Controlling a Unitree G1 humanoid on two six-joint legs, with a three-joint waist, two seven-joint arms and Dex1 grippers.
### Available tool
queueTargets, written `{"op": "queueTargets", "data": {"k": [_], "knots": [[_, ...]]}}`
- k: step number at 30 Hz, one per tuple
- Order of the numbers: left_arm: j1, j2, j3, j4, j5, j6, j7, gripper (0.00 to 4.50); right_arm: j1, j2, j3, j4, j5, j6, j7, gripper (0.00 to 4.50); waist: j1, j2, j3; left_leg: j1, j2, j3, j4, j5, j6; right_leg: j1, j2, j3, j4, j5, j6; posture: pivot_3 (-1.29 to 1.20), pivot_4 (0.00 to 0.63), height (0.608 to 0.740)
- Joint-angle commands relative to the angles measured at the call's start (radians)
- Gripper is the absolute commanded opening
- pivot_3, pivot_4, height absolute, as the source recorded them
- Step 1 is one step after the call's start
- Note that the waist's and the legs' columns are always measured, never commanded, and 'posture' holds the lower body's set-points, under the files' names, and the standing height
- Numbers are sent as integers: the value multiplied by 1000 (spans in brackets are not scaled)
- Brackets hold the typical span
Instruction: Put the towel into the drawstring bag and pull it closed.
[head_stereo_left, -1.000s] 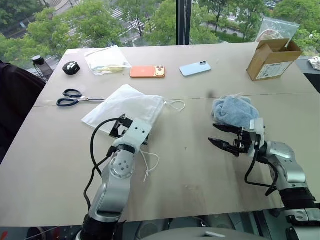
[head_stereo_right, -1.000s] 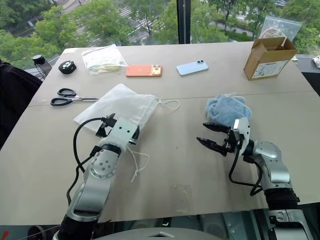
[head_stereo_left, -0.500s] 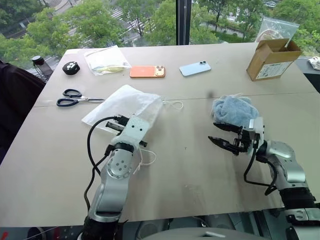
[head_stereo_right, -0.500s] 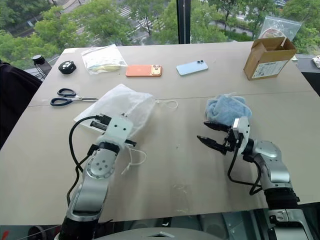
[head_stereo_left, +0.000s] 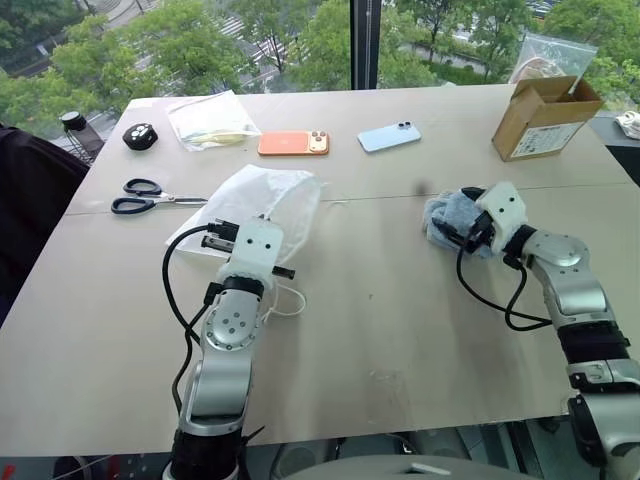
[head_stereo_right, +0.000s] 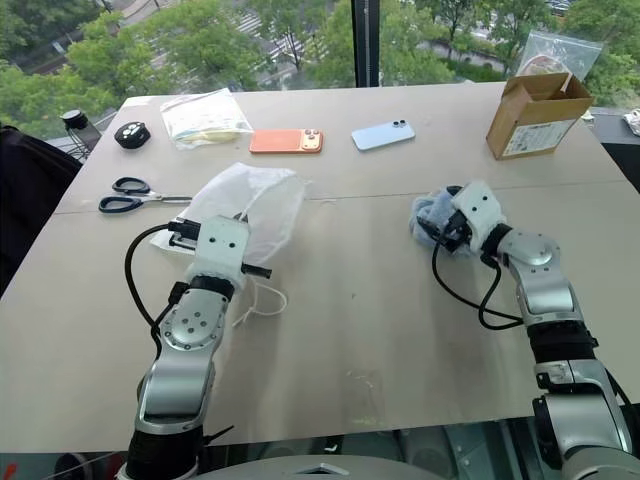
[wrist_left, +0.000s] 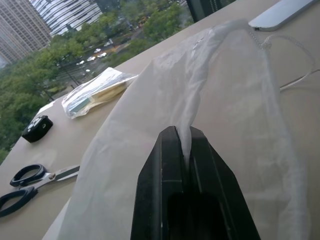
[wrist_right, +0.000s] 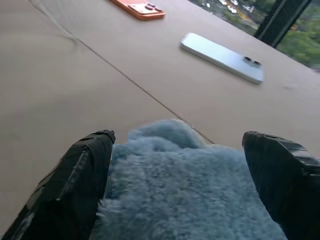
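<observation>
While the left jaws pinch the drawstring bag (wrist_left: 200, 100), the towel (wrist_right: 190, 200) lies between the right jaws, spread wide.

Nothing can be read with certainty. The cardboard box (head_stereo_left: 546, 118) at the far right of the table (head_stereo_left: 400, 330) carries a pale label with dark print on its front face, perhaps a shipping sticker, but the lettering is too small to make out.

Towel (head_stereo_left: 452, 216) perhaps mostly behind claw (head_stereo_left: 468, 228)
</observation>
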Motion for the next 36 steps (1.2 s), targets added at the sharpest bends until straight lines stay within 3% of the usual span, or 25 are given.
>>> {"op": "queueTargets", "data": {"k": [1,9,17,20,24,29,32,36], "knots": [[3,0,-3,-53,6,-3,-4,0,-6,-15,0,5,-4,56,1,4489,0,0,0,0,0,0,0,0,0,0,0,0,0,0,0,0,150,734],[-4,8,-11,-56,13,12,-19,0,-58,-7,-33,128,-34,353,-173,4489,1,0,-1,1,0,0,1,0,0,1,0,1,1,0,0,0,150,734],[-11,17,-4,-56,7,22,-33,0,-48,6,-9,88,16,735,-181,4489,10,-5,-5,3,-1,-4,6,-1,2,8,-1,-3,0,1,1,0,150,734],[-13,13,3,-59,-2,25,-36,0,-37,4,3,62,23,792,-180,3697,16,-7,-7,3,-1,-6,6,-1,2,9,-1,-6,-1,1,0,0,150,734],[-26,6,17,-58,-18,29,-43,0,-30,6,7,37,31,828,-181,1859,18,-11,-12,3,-1,-7,6,-2,2,10,-2,-7,-1,1,0,0,150,734],[-55,-10,39,-61,-91,34,-78,0,-27,12,-1,16,44,840,-184,32,18,-12,-13,4,-1,-8,6,-2,2,11,-2,-8,-2,0,0,0,150,734],[-84,-17,50,-52,-135,34,-96,0,-31,34,-16,-24,85,805,-150,1,17,-12,-13,4,-1,-8,6,-2,2,11,-2,-9,-2,0,0,0,150,734],[-136,-21,59,-36,-215,43,-140,0,-76,111,-120,-188,296,827,-28,1,-4,-10,-12,2,-1,-9,5,-1,0,9,-1,-10,-2,0,0,0,150,734]]}}
